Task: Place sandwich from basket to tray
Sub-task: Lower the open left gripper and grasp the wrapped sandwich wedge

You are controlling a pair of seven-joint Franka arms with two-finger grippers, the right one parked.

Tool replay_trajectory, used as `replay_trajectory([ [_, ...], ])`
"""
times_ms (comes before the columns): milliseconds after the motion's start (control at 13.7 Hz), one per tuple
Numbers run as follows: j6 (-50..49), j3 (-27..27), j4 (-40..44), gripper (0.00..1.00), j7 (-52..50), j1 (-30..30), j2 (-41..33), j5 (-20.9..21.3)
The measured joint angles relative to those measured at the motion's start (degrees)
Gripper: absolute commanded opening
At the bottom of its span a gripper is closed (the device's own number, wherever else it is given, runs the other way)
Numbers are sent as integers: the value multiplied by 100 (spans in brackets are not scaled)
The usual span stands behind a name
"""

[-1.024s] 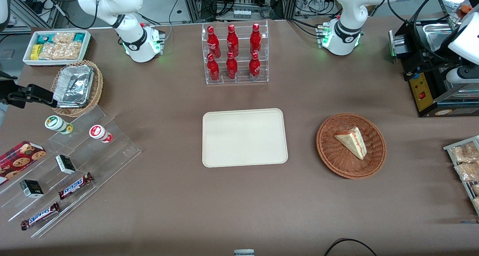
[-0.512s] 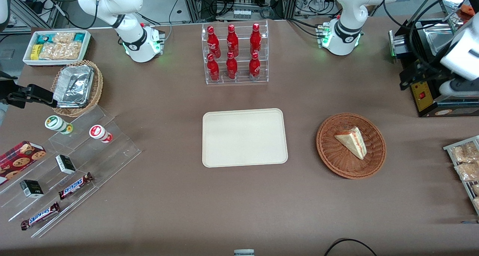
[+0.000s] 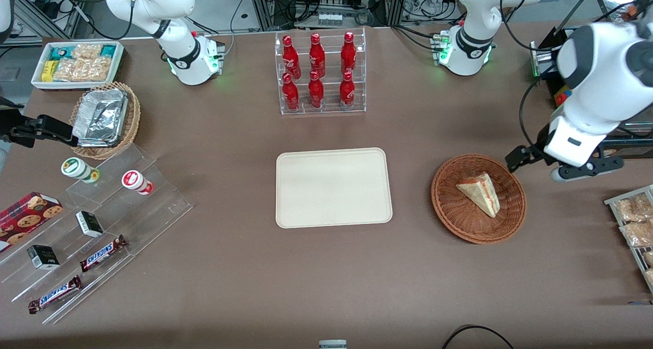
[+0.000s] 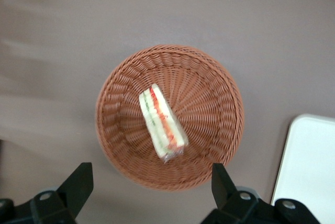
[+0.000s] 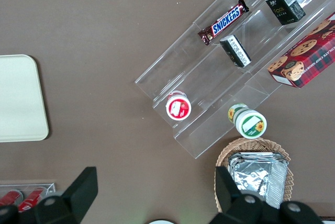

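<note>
Here the tool (image 4: 149,192) hangs high over the tabletop (image 3: 326,267), above the edge of the basket (image 3: 478,199), and its two fingers (image 4: 78,185) are spread wide apart with nothing between them. This released state makes sense, I think, because the pick is not yet made: the fingers need a gap wider than the sandwich (image 3: 479,193) before they go down. In the left wrist view the sandwich (image 4: 161,122) lies below the tool, a little ahead of the line between the fingertips, near the middle of the basket (image 4: 170,116). It rests on one narrow edge, so the red and green filling edge looks upward and to the side, and its long axis runs slanted to the line of the fingers. For this reason the tool probably must move forward a little and perhaps turn the wrist, so that the fingers close on the two bread faces or the narrow sides and do not press on the point. The clear wrap may be slippery and the bread is soft, so a gentle closing seems wise. The tray (image 3: 333,188) waits flat, well apart from the tool, toward the parked arm's end, past the basket; only its rounded corner (image 4: 309,166) shows beside the tool in the wrist view. It carries nothing, so the sandwich can be set down anywhere on it.
</note>
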Motion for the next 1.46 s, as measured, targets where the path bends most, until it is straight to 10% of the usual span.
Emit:
replay_trajectory([
  [1317, 3038, -211, -1764, 100, -2424, -39, 1158, -1],
  [1390, 3055, -209, -1763, 93, -2424, -39, 1194, -1],
  [1463, 3070, -208, -1760, 45, -2424, -39, 1222, -1],
])
